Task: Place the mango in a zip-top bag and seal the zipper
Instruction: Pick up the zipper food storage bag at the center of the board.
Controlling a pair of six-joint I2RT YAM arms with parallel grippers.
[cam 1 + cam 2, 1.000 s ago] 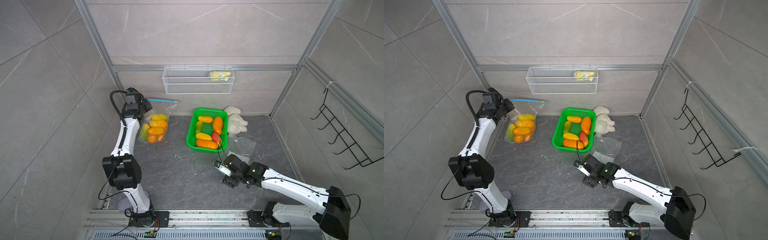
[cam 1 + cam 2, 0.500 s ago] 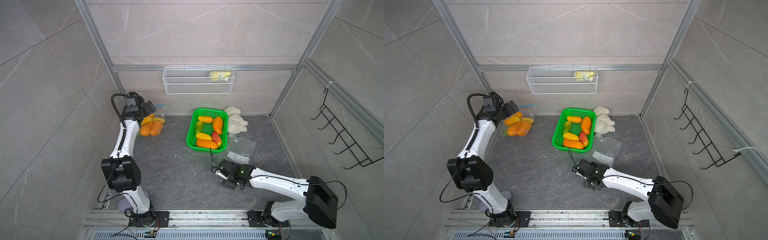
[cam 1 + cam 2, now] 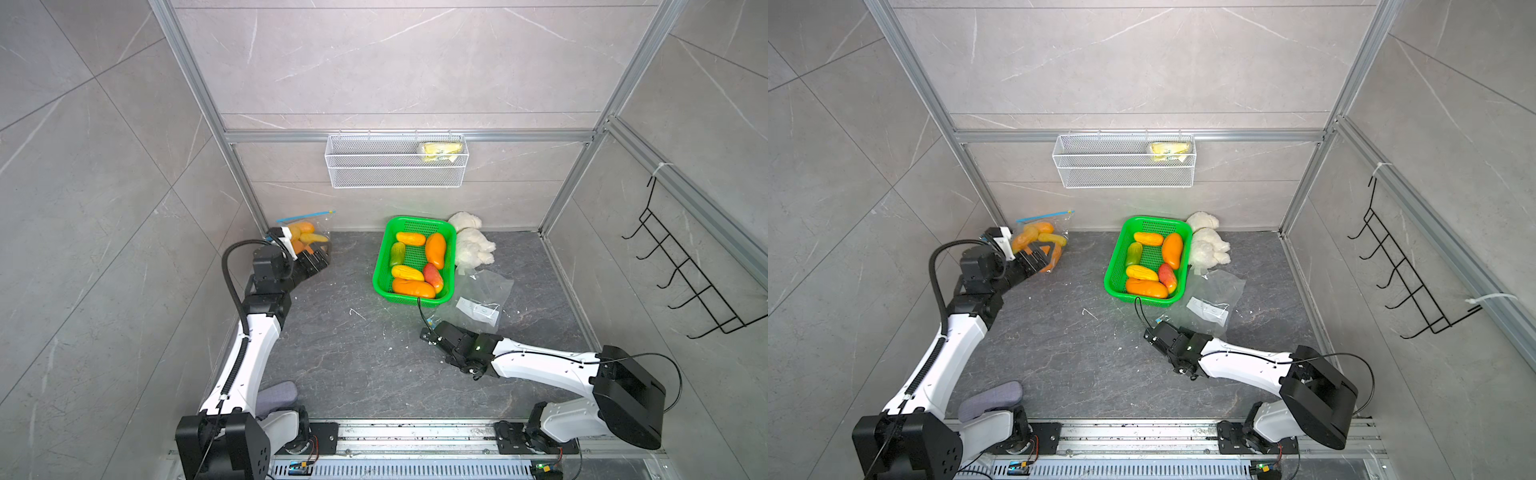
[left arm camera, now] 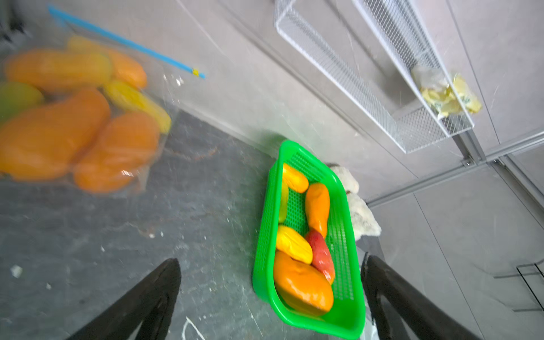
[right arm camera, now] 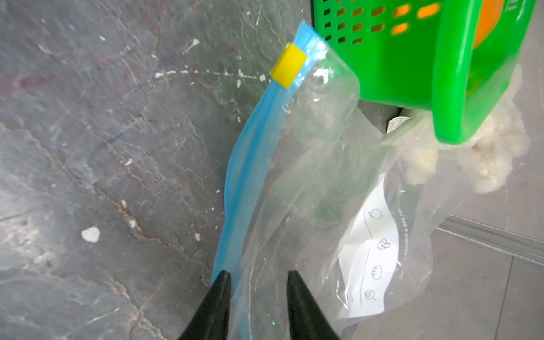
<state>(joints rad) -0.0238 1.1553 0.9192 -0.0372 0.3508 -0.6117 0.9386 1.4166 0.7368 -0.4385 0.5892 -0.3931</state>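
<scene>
A zip-top bag [image 3: 309, 239] [image 3: 1038, 239] [image 4: 88, 126] full of orange and yellow mangoes lies at the back left, its blue zipper [image 4: 126, 41] against the wall. My left gripper [image 3: 316, 259] [image 4: 270, 260] hangs open just in front of it, holding nothing. An empty zip-top bag [image 3: 482, 291] [image 5: 338, 191] lies beside the green basket [image 3: 380, 266] [image 5: 450, 73], which holds several mangoes [image 3: 435, 250]. My right gripper [image 3: 430, 330] [image 5: 256, 273] straddles that bag's blue zipper strip [image 5: 244, 164], its jaws narrow but still apart. The yellow slider [image 5: 288, 65] sits at the strip's far end.
A white wire basket [image 3: 395, 166] with a yellow packet [image 3: 440, 149] hangs on the back wall. A white fluffy thing lies to the right of the green basket. A black hook rack [image 3: 685, 282] juts from the right wall. Metal frame posts stand at the back corners.
My left gripper lowered the filled bag to the back-left corner, let it go and opened wide. My right gripper moved onto the empty bag's zipper edge and its jaws narrowed.
</scene>
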